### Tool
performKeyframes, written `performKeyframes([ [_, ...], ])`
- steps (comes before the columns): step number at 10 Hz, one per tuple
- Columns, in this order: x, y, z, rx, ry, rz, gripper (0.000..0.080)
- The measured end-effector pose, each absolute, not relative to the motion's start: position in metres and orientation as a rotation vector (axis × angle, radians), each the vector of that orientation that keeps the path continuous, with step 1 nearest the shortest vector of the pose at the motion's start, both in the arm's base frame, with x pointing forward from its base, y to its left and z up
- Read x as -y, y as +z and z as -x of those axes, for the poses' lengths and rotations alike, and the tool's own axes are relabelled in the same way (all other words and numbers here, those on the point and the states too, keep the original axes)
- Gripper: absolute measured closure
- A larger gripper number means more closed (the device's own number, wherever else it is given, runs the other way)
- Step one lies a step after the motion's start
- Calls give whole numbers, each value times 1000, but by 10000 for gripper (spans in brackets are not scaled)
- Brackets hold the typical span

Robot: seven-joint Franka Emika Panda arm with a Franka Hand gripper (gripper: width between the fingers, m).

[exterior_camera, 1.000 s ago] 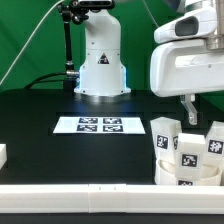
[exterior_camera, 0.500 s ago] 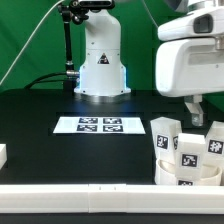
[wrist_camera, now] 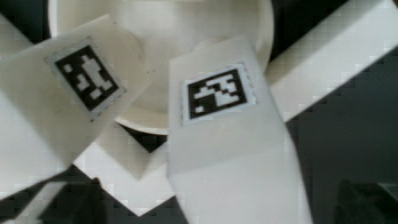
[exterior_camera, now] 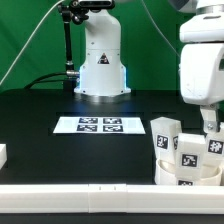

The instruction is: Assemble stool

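My gripper point(exterior_camera: 208, 122) low over stool parts, fingers' state: open | stool legs point(exterior_camera: 188, 150) w/ tags clustered on seat point(exterior_camera: 182, 175), near-right of exterior view, beside rail point(exterior_camera: 90, 198) | step: likely lining up a leg grab | next: center on one leg point(wrist_camera: 228, 110), avoid bumping neighbors | marker board point(exterior_camera: 100, 125) apart, left.

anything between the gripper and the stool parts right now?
Nothing visible. In the exterior view the gripper hangs right over the stool parts clustered at that view's right, with no other object between. The wrist view is filled with tagged legs close up. Whether the fingers already touch a leg can't be told.
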State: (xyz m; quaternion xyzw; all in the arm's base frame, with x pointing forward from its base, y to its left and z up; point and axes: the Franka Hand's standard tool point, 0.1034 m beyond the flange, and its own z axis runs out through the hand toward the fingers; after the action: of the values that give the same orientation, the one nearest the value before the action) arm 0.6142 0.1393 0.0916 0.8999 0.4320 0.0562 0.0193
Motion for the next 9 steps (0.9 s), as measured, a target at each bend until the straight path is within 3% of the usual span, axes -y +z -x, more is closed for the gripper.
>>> performKeyframes([
  [7,-133,85,-610,-1614,138,-2588,151],
  [8,-131,83,-610,-1611,141,-2588,264],
  [9,-131,82,-610,-1606,140,-2591,264],
])
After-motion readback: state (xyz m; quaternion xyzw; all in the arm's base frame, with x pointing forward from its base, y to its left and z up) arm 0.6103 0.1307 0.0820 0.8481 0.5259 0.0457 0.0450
